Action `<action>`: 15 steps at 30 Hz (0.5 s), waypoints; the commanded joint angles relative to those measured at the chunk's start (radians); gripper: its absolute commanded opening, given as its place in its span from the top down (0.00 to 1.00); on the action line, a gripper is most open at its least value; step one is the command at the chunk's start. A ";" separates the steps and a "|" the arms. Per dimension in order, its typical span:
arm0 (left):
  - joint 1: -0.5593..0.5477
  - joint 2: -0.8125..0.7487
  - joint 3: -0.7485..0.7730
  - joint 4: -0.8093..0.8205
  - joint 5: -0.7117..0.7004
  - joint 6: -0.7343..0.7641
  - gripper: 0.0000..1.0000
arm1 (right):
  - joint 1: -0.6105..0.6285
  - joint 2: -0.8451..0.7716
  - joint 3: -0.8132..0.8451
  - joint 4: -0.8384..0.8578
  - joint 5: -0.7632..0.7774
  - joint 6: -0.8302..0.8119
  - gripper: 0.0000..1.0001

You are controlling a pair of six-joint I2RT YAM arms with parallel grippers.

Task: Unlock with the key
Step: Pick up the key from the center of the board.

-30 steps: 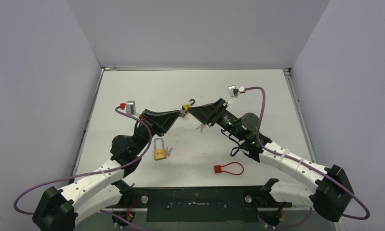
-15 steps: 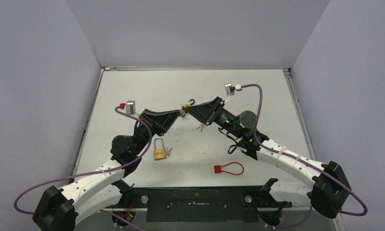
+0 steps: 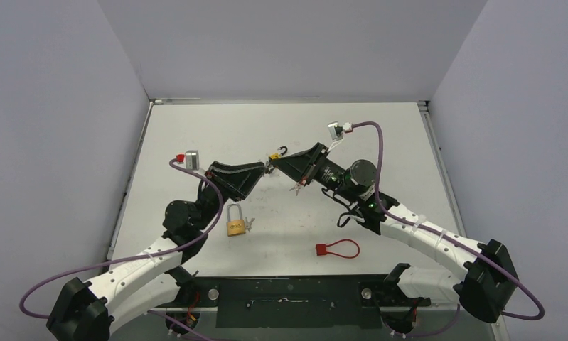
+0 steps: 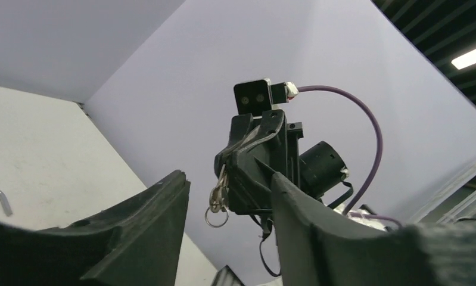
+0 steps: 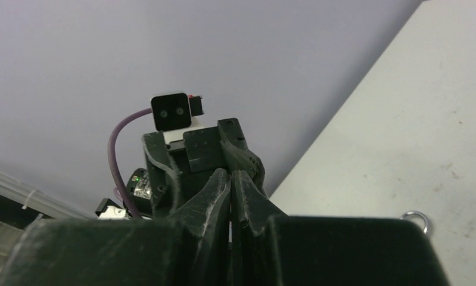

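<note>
Brass padlock (image 3: 234, 226) lies flat on the table (image 3: 380, 128), shackle pointing away from the arm bases, close to the left arm and well apart from both grippers. Right gripper (image 5: 230, 176): fingers pressed together, pinching a small bunch of keys (image 4: 219, 193); ring dangles below, off the table. Left gripper (image 3: 264, 170): fingers parted, nothing between them, tips just beside the right gripper's tips, above mid-table. Red tag (image 3: 325, 249) with wire loop lies nearer the front edge, right of the padlock.

White table (image 3: 195, 128), lilac walls (image 3: 53, 106), perhaps ceiling striplight (image 4: 470, 56)
</note>
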 commanded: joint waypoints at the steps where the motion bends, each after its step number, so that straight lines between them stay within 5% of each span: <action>1: -0.006 -0.069 -0.024 -0.076 -0.041 0.040 0.39 | 0.003 -0.057 0.089 -0.184 0.026 -0.149 1.00; 6: -0.004 -0.168 -0.021 -0.250 -0.051 0.159 0.20 | -0.008 -0.081 0.169 -0.399 0.010 -0.345 1.00; 10: -0.003 -0.183 0.060 -0.456 -0.016 0.271 0.17 | -0.015 -0.071 0.241 -0.543 -0.108 -0.504 1.00; 15: -0.003 -0.132 0.168 -0.565 0.192 0.407 0.19 | -0.017 -0.063 0.316 -0.697 -0.224 -0.659 1.00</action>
